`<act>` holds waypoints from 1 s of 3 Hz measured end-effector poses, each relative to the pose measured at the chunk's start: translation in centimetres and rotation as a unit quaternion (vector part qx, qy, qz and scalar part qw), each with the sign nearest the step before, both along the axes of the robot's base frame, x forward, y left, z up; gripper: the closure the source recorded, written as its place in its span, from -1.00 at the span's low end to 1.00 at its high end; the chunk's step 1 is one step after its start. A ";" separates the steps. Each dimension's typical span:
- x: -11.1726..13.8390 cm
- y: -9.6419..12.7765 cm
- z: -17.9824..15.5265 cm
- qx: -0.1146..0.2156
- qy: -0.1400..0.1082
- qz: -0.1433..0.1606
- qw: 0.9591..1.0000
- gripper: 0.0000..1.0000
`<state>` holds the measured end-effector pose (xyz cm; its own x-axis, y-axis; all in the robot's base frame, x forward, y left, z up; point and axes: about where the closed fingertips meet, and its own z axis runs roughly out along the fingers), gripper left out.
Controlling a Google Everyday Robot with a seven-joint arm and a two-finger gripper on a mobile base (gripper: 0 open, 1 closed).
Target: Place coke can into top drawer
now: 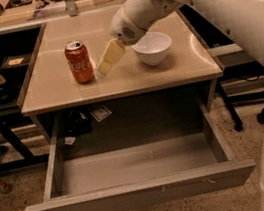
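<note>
Coke can (79, 62) upright on the beige tabletop (58, 87), gripper (101, 71) just beside it
In the one camera view we see the can outside the top drawer (137, 195), which stands pulled open below. The gripper slants down between the can and the white bowl (152, 48); we cannot tell whether it is parted or closed

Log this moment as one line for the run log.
pincer: low beside coke can, between it and white bowl | coke can: upright on tabletop | top drawer: open | grasp: pending
</note>
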<state>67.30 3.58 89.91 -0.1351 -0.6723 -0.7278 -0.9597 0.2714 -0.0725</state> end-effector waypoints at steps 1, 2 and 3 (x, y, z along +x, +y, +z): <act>1.9 1.5 -0.6 0.011 0.004 0.011 1.000 -1.00; 3.7 3.1 -0.7 0.022 0.006 0.022 1.000 -1.00; 4.8 4.6 -0.7 0.031 0.011 0.032 0.999 -1.00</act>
<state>72.10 8.14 89.23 -0.1099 -0.6341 -0.7654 -0.9766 0.2121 -0.0354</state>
